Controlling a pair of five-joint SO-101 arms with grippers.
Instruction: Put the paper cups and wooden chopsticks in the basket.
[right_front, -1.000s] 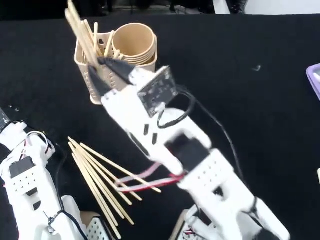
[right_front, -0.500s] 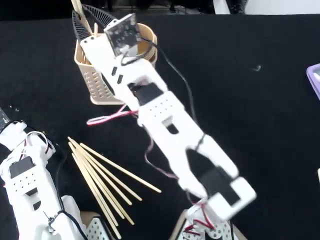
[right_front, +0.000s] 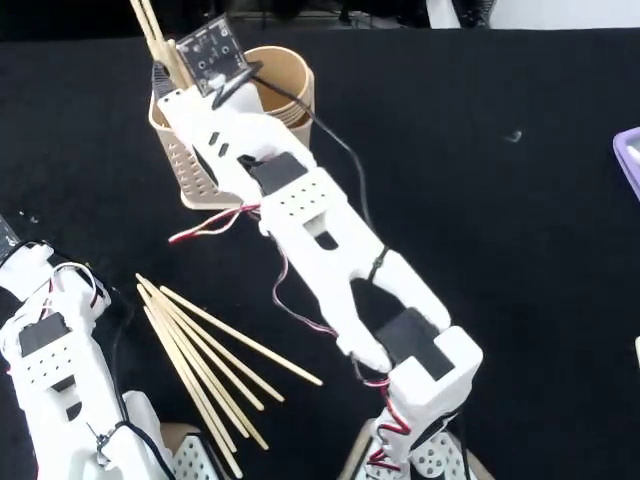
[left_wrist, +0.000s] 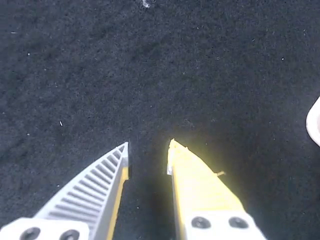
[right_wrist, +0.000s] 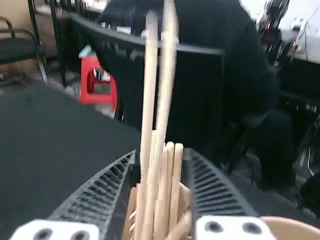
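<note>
Nearest, the left gripper (left_wrist: 147, 150) hangs over the bare black surface (left_wrist: 210, 75), its fingers (left_wrist: 195, 190) parted with nothing between them. Just beyond the left arm (right_front: 50, 370), a fan of loose chopsticks (right_front: 205, 360) lies flat on the surface, well apart from both grippers. The right arm (right_front: 330, 250) stretches from the near edge across to the far left, where the beige basket (right_front: 185, 165) stands upright. The right gripper (right_wrist: 160, 155) sits over the basket's near-left part, and its fingers (right_wrist: 100, 195) are opening around a bundle of wooden chopsticks (right_wrist: 159, 190). The bundle fills the gap between them, one finger on each side, and two sticks rise well past the fingertips. The stacked paper cups (right_front: 285, 85) sit inside the basket's far-right part, just beside the bundle.
</note>
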